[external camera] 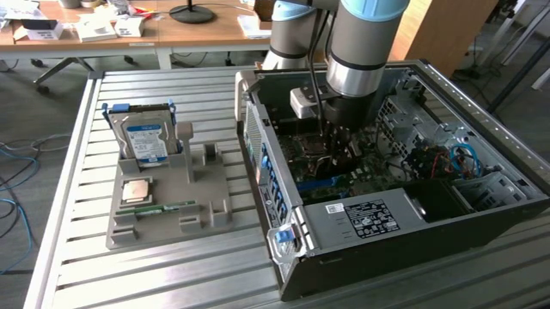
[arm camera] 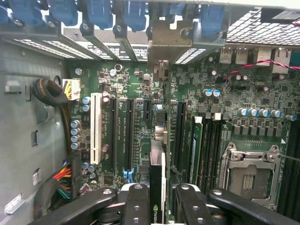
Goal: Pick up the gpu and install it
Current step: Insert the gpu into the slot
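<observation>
In the wrist view the gpu (arm camera: 157, 164) appears edge-on as a thin dark card standing upright between the black fingers (arm camera: 138, 199), over the black expansion slots of the green motherboard (arm camera: 206, 93). Its silver bracket (arm camera: 164, 44) lies at the case's rear slot openings. My gripper (arm camera: 157, 194) is shut on the card from both sides. Whether the card's lower edge sits in a slot is hidden. In the exterior view the gripper (external camera: 337, 143) is down inside the open computer case (external camera: 481, 193), close to the motherboard.
On the slatted metal table, at the exterior view's left, a grey holder (external camera: 202, 212) carries a hard drive (external camera: 146, 138), a processor (external camera: 138, 191) and a memory stick (external camera: 159, 208). Inside the case are a white slot (arm camera: 95, 126), cable bundles (arm camera: 61, 180) and an open processor socket (arm camera: 248, 173).
</observation>
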Action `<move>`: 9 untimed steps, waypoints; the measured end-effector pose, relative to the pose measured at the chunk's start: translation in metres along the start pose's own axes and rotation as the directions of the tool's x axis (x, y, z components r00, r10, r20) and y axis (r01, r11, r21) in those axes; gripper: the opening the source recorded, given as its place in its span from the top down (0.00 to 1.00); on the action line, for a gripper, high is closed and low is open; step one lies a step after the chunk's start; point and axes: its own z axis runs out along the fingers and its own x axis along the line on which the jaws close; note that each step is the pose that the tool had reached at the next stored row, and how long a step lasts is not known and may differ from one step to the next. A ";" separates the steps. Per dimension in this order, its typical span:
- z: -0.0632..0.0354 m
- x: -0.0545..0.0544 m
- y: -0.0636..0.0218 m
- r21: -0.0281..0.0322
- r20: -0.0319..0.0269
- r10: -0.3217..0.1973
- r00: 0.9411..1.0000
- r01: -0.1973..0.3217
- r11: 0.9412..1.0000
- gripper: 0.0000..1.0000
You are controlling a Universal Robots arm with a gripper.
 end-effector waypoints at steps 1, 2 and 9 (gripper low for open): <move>-0.0001 0.000 0.0000 0.000 0.000 0.000 1.000 0.000 1.000 0.74; -0.0001 0.000 0.0000 0.000 0.000 0.000 1.000 0.000 1.000 0.74; -0.0002 0.000 0.0012 0.000 0.000 0.000 1.000 0.000 1.000 0.74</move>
